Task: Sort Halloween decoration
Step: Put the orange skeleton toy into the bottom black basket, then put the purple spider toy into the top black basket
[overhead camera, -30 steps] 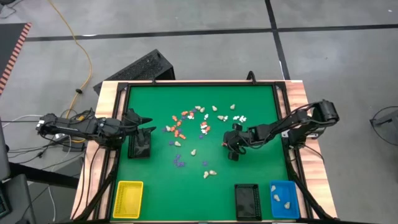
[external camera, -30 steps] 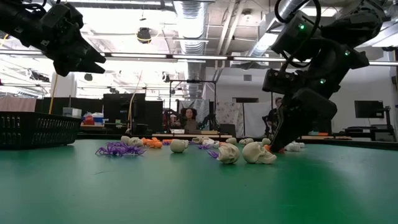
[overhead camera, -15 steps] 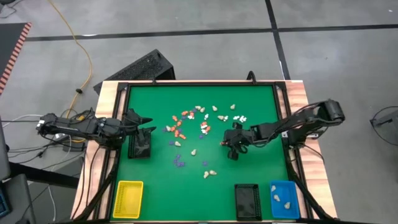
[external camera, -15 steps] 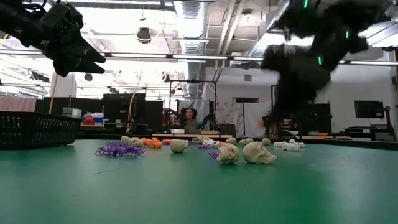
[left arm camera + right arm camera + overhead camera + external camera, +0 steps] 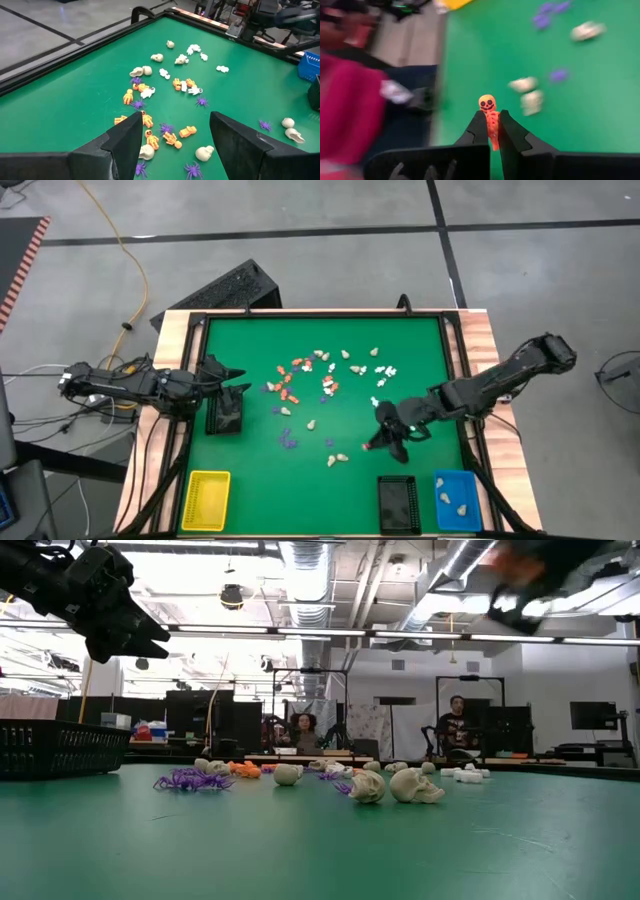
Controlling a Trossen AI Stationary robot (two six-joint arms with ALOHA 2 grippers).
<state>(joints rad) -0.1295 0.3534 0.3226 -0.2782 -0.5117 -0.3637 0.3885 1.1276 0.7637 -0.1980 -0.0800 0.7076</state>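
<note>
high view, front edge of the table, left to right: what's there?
yellow tray → black tray → blue tray, which holds a few cream figurines. The right gripper, shut on an orange skeleton figurine, hovers high over the green felt, just behind the black tray.

Green-topped counter (image 5: pixel 250 475) with a dark rim and wooden side strips. Scattered over the middle and far half: tiny figurines (image 5: pixel 310 380) in orange, white, cream and purple, a few purple ones (image 5: pixel 288 443) and cream ones (image 5: pixel 337 460) lying nearer. Along the near edge: a yellow tray (image 5: pixel 204 500), a black tray (image 5: pixel 397 505), and a blue tray (image 5: pixel 456 500) holding cream pieces. Near the left edge, a black basket (image 5: pixel 224 412).
</note>
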